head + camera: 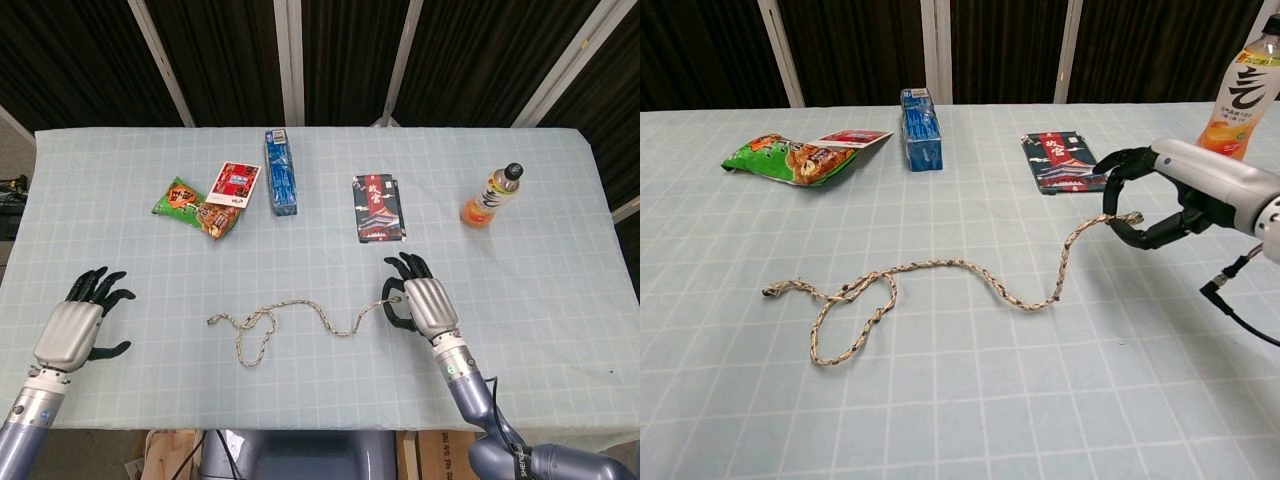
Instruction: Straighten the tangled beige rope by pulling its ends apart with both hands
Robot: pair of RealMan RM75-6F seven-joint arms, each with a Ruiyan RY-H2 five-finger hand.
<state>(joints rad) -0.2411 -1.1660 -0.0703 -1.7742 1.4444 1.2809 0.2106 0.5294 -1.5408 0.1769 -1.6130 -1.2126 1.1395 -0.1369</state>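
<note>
Right hand (pixel 1160 205) pinching one rope (pixel 940 270) end, rest lying mid-table with a loop left of centre; left hand (pixel 80 325) empty, fingers spread, well clear; bring it to free end (pixel 212 320), grip firmly, then pull outward slow and level.

Two silver-grey metal-backed left hand (pixel 75 325) and right hand (pixel 428 306) units, each with black jointed fingers (pixel 1118 160) and black palm parts. Glossy blue-grey rounded forearm casing (pixel 470 385) behind a pale silvery wrist cuff bearing a small green light. Thin black cable (pixel 1240 313) with a plug end looping beside the right wrist.
</note>
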